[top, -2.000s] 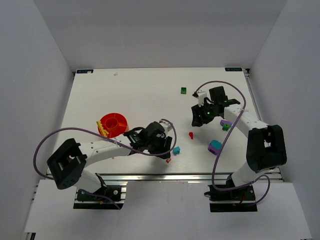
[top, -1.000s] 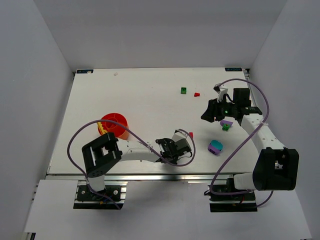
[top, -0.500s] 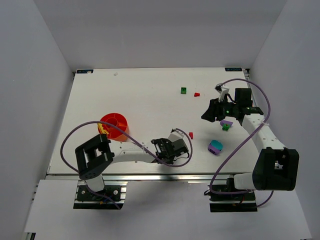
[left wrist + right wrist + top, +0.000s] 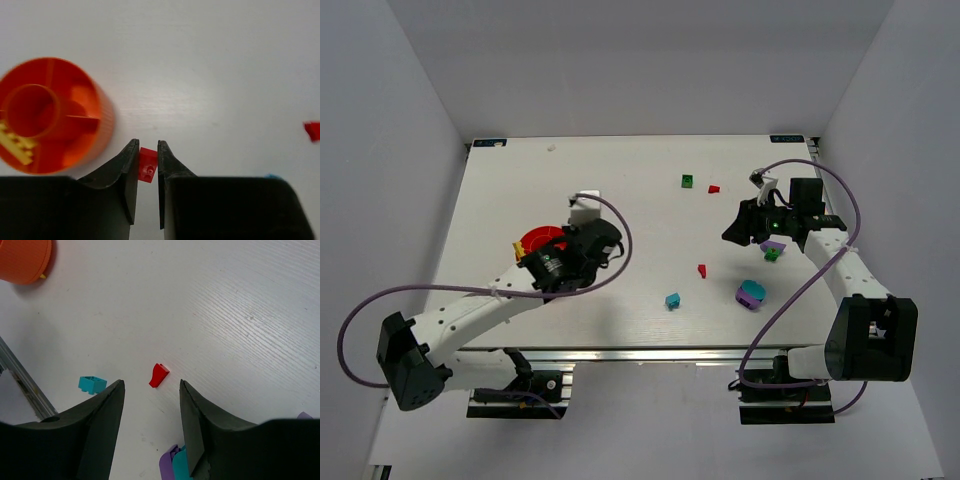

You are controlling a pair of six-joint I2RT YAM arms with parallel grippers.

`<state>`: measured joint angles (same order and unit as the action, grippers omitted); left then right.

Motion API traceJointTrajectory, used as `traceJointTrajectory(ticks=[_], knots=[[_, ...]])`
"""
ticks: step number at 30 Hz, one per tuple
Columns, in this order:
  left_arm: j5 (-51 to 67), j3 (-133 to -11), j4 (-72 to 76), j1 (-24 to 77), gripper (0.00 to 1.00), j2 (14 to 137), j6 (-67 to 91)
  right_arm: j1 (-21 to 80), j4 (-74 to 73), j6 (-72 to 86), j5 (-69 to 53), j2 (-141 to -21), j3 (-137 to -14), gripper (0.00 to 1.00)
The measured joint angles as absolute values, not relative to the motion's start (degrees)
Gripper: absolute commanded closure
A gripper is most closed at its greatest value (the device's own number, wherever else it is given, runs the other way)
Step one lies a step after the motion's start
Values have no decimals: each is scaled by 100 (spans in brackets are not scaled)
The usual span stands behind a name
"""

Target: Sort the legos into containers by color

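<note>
Over white table [image 4: 620, 180], swung from near edge to orange bowl [image 4: 102, 120] this last second. Holds red brick [image 4: 148, 166] in clenched left gripper [image 4: 148, 146] at bowl's 4 o'clock, ready for drop. Leaves right gripper [image 4: 151, 383] released.

bowl [image 4: 533, 240] left of centre, flat brick [image 4: 15, 145] at its left edge, loose bricks [image 4: 703, 270] scattered right

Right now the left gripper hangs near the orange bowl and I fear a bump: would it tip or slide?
Probably slide: the orange bowl looks low and wide on the smooth table. It seems thin plastic, so likely light, with only a yellow brick visible inside.
</note>
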<state>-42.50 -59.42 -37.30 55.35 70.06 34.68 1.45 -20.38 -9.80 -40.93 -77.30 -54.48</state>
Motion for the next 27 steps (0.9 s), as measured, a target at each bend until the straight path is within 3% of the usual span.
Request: traceJointTrajectory(ticks=[9, 19, 26, 27], knots=[[-4604, -5655, -3747, 3817, 97, 6630, 2729, 145, -2038, -980, -4136, -7730, -5448, 47], [-4053, -5402, -3214, 2554, 95, 6949, 2224, 145, -2040, -982, -4217, -7728, -5446, 47], [-3452, -5398, -2969, 2204, 76, 7345, 2012, 148, -2045, -1037, -4274, -7728, -5446, 46], [-3367, -5398, -2952, 2169, 66, 7365, 1992, 148, -2049, -1070, -4292, -7728, -5446, 44]])
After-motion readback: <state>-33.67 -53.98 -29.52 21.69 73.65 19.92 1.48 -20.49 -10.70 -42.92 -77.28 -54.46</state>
